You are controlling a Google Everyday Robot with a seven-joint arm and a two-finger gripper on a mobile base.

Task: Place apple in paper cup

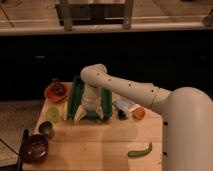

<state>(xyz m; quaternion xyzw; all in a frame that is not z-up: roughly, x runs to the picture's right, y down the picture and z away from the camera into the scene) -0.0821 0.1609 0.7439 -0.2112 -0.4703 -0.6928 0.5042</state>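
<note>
Robot arm point(130, 90): reaches in from the right over the wooden table point(100, 145).
Green tray point(74, 97): rear centre, under the wrist.
Gripper point(93, 116): hangs at the tray's front edge, fingers spread wide, empty.
Apple point(138, 113): on the table to the gripper's right, apart from it.
Paper cup point(66, 112): apparently the pale shape right of the gripper, beside the apple.

One claw point(93, 115) over one tray point(74, 98), one apple point(139, 113), one pepper point(139, 151).

One cam, high, robot-side; hand point(93, 115) mid-frame.
</note>
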